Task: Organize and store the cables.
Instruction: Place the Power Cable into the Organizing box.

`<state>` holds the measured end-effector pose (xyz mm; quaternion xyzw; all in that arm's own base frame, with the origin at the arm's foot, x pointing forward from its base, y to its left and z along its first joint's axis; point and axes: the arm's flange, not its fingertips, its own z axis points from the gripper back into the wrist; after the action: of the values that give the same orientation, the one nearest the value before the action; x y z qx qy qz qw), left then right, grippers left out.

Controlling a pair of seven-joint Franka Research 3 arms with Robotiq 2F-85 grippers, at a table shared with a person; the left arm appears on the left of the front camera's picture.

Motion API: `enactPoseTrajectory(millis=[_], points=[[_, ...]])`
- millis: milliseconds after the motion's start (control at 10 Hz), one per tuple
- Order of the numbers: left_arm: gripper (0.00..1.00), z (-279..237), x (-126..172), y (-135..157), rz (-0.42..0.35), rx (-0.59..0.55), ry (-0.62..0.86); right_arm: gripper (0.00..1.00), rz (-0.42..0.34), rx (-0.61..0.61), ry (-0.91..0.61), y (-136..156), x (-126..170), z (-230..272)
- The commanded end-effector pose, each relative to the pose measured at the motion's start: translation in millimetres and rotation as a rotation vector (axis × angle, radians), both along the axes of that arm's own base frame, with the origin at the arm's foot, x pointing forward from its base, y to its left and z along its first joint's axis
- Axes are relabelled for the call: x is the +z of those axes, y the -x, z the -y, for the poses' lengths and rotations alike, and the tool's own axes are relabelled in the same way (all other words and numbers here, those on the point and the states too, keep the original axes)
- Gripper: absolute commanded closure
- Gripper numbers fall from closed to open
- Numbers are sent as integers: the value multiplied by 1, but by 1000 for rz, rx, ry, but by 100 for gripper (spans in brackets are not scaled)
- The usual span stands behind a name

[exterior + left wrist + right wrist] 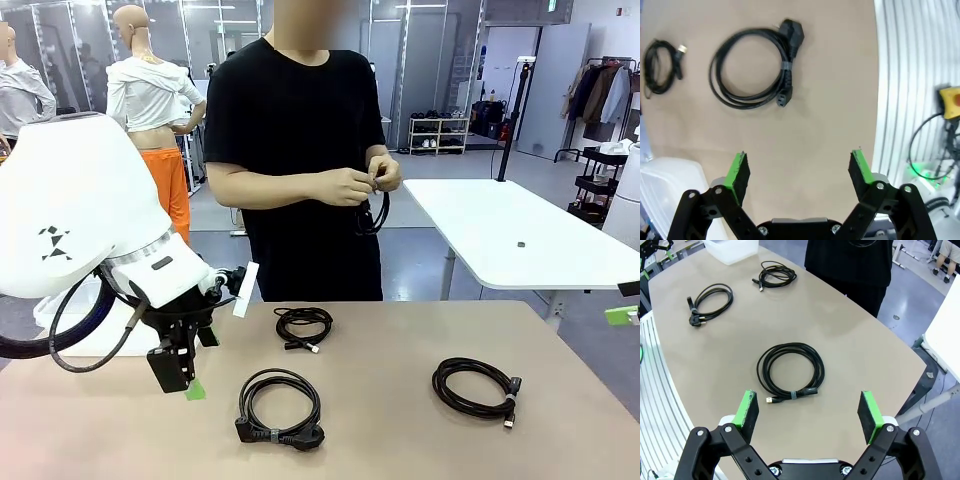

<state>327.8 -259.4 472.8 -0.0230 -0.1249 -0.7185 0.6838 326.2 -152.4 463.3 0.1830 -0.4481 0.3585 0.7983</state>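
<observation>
Light, floppy coiled cables [799, 393], likely best pinched across the banded strands; left gripper [799, 172] and right gripper [809, 412] spread wide, empty.

Front camera, at the near side of the table [400, 440], faces a standing person [300, 150] opposite. Left wrist camera looks straight down from close; right wrist camera tilts down from higher. All three share the coiled power cable [280, 405]
</observation>
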Motion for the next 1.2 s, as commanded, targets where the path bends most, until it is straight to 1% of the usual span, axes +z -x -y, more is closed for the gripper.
enactPoseTrajectory(millis=[0, 100, 200, 300, 400, 500, 600, 700, 900, 1100], points=[[0, 46, -18, -13, -30, 64, -120, 0, -20, -18, -3, 2, 1, -3], [0, 65, -30, -20, -29, 114, -168, 0, -20, -18, -3, 2, 1, -3], [0, 80, -46, -25, -54, 122, -218, 0, -20, -18, -3, 2, 1, -3], [0, 86, -59, -31, -87, 129, -203, 0, -20, -18, -3, 2, 1, -3], [0, 87, -71, -38, -74, 171, -214, 0, -20, -18, -3, 2, 1, -3], [0, 91, -86, -43, -85, 150, -233, 0, -20, -18, -3, 2, 1, -3], [0, 96, -104, -49, -65, 127, -267, 0, -20, -18, -3, 2, 1, -3], [0, 97, -115, -53, -42, 121, -255, 0, -20, -18, -3, 2, 1, -3], [0, 100, -127, -60, -37, 69, -242, 0, -20, -18, -3, 2, 1, -3], [0, 105, -137, -68, -53, 25, -219, 0, -20, -18, -3, 2, 1, -3]])
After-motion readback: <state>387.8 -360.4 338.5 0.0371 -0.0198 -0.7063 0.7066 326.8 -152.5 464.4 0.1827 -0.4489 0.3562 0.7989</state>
